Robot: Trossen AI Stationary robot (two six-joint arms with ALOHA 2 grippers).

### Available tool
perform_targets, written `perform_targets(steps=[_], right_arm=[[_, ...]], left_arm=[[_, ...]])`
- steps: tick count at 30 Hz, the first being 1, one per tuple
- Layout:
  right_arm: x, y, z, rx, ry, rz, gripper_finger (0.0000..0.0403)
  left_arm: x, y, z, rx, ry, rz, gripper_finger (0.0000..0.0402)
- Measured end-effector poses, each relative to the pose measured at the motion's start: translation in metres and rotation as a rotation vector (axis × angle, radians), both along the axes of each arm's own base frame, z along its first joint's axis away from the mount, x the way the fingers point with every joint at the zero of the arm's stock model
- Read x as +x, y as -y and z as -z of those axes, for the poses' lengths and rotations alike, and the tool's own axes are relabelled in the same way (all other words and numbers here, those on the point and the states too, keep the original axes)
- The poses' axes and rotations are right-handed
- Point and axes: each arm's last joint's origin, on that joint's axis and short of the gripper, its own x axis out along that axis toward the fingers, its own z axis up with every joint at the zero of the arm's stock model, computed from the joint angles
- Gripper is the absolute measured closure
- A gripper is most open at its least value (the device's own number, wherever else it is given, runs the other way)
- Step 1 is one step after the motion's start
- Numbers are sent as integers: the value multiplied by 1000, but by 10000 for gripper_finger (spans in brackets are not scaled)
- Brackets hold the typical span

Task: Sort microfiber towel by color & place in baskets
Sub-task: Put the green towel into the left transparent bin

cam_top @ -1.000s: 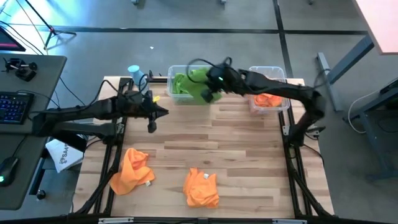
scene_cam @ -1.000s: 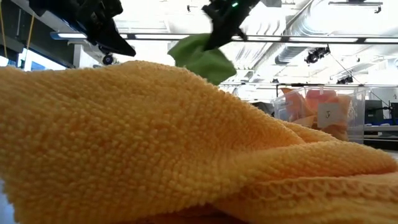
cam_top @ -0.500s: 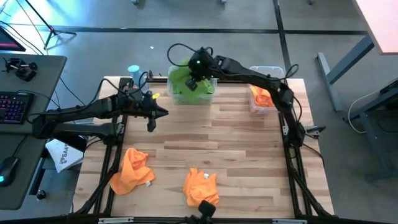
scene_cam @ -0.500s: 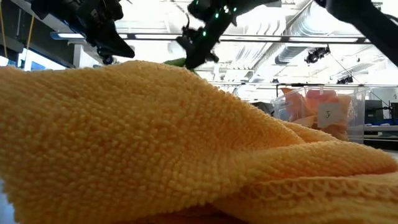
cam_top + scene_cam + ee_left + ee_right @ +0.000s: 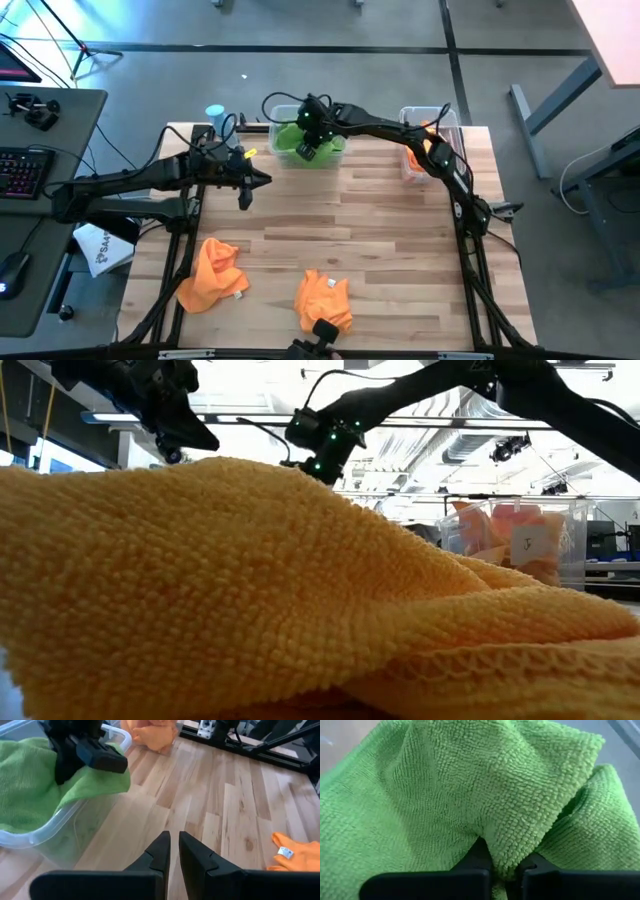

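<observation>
My right gripper [image 5: 313, 136] reaches into the wider clear basket [image 5: 281, 153] at the table's far edge and is shut on a green towel [image 5: 470, 795]. In the left wrist view the same towel [image 5: 75, 790] drapes over that basket's rim. The narrower basket [image 5: 447, 172] at the far right holds orange towels [image 5: 428, 158]. Two more orange towels [image 5: 212, 272] [image 5: 323, 300] lie crumpled near the table's near edge. My left gripper [image 5: 172, 847] hovers shut above bare wood, left of the wider basket. My right gripper pinches a raised fold of the green towel [image 5: 512, 837] between its two fingers, coming from above and pointing down into the basket. The rest of the towel lies slack on the green cloth inside the basket, one part over the rim [image 5: 107, 777].
A light-blue bottle [image 5: 215, 114] stands at the far left corner, close to the left arm. An orange towel [image 5: 250, 590] fills the low view's foreground. Bare wood [image 5: 350, 215] stretches across the table's middle. A desk with a keyboard [image 5: 25, 170] sits left of the table.
My right gripper has carried the green towel toward the table's left and far edge, then down into the wider basket. The towel, which hung clear above the table, now lies in the basket. The gripper has stayed shut on it.
</observation>
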Motion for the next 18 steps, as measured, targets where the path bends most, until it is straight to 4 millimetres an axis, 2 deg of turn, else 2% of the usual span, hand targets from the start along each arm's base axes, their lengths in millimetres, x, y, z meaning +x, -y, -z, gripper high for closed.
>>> perform_targets(steps=[3, 12, 18], right_arm=[[-1, 3, -1, 17, 15, 36, 377], [-10, 20, -1, 154, 78, 118, 289], [-18, 18, -24, 154, 124, 93, 258]], left_arm=[[0, 0, 0, -20, 5, -12, 376], [0, 0, 0, -21, 4, -13, 376], [0, 0, 0, -20, 4, -13, 376]])
